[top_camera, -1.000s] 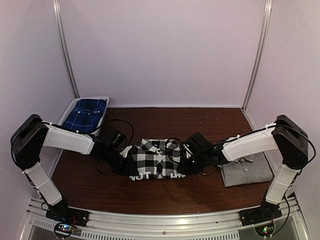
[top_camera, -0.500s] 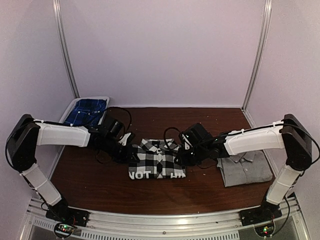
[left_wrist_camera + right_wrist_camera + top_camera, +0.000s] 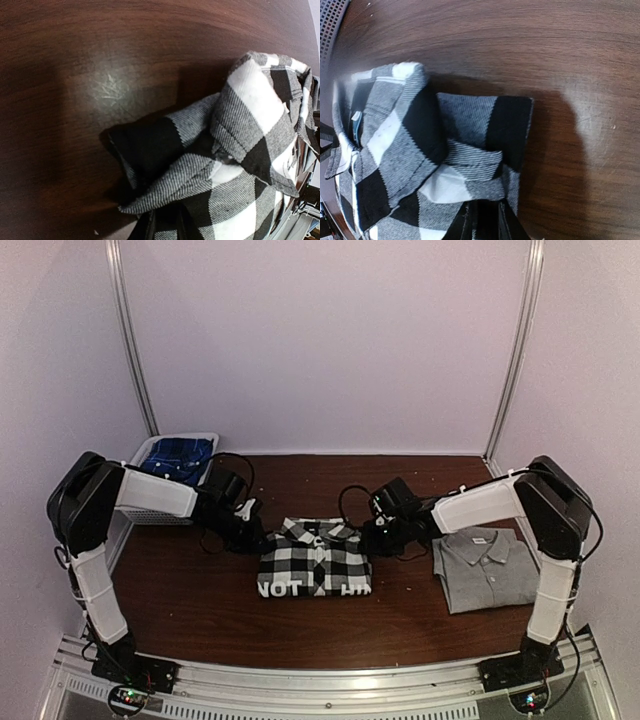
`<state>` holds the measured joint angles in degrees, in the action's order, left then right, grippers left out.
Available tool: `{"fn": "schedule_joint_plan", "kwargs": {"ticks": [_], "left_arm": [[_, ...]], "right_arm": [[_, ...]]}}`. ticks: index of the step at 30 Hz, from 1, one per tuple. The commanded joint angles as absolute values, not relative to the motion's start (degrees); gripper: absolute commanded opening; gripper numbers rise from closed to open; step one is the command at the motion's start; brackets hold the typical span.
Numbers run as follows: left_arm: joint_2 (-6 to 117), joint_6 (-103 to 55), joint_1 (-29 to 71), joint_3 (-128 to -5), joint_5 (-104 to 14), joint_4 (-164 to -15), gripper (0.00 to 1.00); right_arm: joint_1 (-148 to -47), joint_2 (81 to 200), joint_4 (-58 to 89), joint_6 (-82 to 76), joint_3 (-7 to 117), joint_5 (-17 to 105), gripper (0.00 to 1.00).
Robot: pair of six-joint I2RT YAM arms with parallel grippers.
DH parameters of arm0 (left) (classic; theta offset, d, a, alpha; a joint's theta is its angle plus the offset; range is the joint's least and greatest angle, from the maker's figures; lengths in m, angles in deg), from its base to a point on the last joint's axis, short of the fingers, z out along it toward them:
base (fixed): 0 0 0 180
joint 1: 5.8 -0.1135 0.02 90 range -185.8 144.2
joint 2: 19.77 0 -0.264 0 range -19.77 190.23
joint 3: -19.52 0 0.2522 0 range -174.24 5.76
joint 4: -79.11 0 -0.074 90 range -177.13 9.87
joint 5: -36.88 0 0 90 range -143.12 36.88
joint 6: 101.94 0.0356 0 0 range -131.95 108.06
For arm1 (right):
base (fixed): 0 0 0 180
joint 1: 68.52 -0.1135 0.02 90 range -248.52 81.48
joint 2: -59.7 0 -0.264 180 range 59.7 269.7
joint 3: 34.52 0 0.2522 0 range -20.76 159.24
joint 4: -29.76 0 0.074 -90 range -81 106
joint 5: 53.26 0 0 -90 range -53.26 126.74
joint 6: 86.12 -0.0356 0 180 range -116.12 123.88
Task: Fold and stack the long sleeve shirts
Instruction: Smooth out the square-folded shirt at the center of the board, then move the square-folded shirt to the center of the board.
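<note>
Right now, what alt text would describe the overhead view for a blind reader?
The left arm and right arm are at the far corners of a folded checked shirt mid-table; a folded grey shirt lies to its right.

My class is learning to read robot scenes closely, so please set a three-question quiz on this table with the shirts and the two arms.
1. True or false: the grey shirt lies stacked on top of the checked shirt.
2. Multiple choice: what lies in the basket at the table's far left? A) blue plaid cloth B) a white towel C) a pair of shoes
3. Short answer: is the checked shirt pinched by the left gripper, the right gripper, both, or neither?

Key
1. False: they lie apart, with the grey shirt on the right.
2. A
3. Neither, though one is at each far corner.
</note>
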<state>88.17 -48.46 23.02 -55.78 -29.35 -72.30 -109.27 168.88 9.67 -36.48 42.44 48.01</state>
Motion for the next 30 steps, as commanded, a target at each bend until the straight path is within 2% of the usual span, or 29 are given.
{"fn": "schedule_joint_plan", "kwargs": {"ticks": [1, 10, 14, 21, 26, 30], "left_arm": [[87.51, -46.84, 22.14, -57.15, -30.55, -73.58, 0.17], [77.88, -47.8, 20.57, -49.51, -28.93, -73.03, 0.37], [74.94, -48.06, 20.57, -45.77, -25.55, -74.32, 0.46], [75.33, -48.85, 21.11, -41.57, -22.38, -77.4, 0.55], [77.87, -49.22, 22.85, -41.48, -20.95, -79.37, 0.57], [79.88, -49.96, 23.75, -41.61, -20.82, -80.43, 0.52]], "right_arm": [[-107.73, 169.91, 11.46, -36.31, 43.34, 48.8, 0.21], [-107.77, 163.62, 10.1, -35.31, 40.13, 47.53, 0.27], [-107.79, 159.99, 8.04, -33.78, 39.28, 45.01, 0.36], [-107.79, 154.85, 4.23, -32.27, 38.45, 40.9, 0.52], [-107.76, 152.11, 3.48, -32.11, 37.69, 39.89, 0.56], [-107.72, 150.77, 2.84, -32.09, 37.28, 39.46, 0.57]]}}
